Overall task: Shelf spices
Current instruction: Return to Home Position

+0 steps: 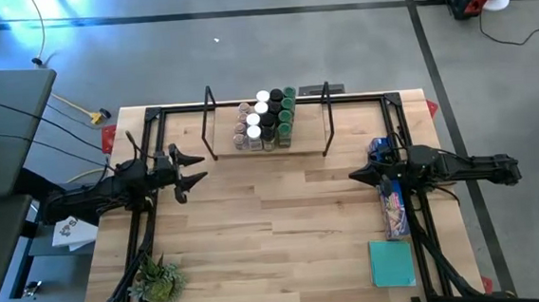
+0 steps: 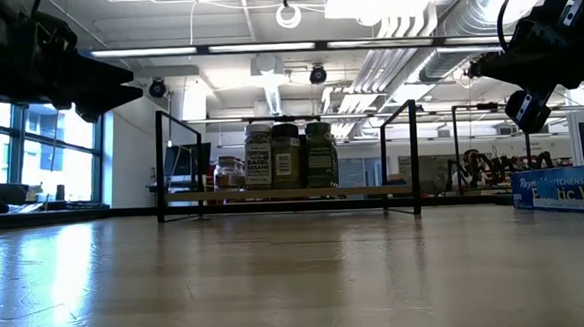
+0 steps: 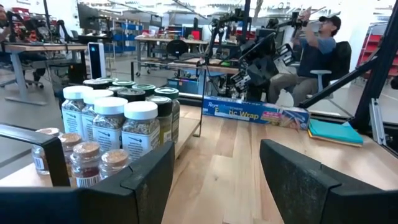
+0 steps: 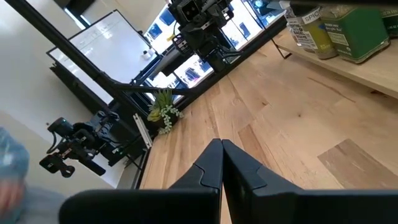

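Observation:
Several small spice jars [image 1: 265, 119] with white, black, green and cork-coloured tops stand in a cluster on the wooden board of the black wire shelf [image 1: 316, 140] at the table's far edge; the jars [image 3: 118, 124] also show in the left wrist view. My left gripper [image 1: 195, 170] hovers open at the table's left side, pointing level toward the right, nothing between its fingers. My right gripper [image 1: 353, 176] is shut at the table's right side, pointing level toward the left, holding nothing.
A long blue foil-wrap box [image 1: 390, 192] and a flat teal square [image 1: 391, 262] lie near the right edge. A small green plant [image 1: 157, 279] sits at the near left corner. A person sits beyond the table's right side [image 3: 317, 43]. The table's middle [image 1: 284, 217] is bare wood.

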You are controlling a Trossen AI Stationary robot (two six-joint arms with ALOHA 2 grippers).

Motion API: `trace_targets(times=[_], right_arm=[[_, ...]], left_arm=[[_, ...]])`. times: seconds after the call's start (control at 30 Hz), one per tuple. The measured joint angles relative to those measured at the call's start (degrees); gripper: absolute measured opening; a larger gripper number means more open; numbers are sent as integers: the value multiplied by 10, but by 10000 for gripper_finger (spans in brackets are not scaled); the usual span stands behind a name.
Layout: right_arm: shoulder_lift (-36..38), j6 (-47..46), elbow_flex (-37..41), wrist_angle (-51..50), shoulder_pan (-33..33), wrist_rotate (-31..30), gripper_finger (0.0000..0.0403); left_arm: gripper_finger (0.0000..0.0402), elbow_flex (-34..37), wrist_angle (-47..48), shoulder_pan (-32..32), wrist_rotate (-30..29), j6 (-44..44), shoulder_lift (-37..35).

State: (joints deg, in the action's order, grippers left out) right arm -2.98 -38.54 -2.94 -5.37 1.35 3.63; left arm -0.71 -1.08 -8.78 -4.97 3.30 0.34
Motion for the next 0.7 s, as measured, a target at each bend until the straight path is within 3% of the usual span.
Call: trace_targets(times=[0.47,0.53,0.6,0.7], right_arm=[[30,17,-1,16,-18,12,0],[30,88,8,32,-20,44,0],[30,223,23,78,-27,76,0],[30,364,24,78,-35,68,0]], left_arm=[[232,0,0,0,0,0,0],[232,0,-1,0,-1,0,1],[232,0,-1,0,-3,0,3],[232,0,0,0,-2,0,7]])
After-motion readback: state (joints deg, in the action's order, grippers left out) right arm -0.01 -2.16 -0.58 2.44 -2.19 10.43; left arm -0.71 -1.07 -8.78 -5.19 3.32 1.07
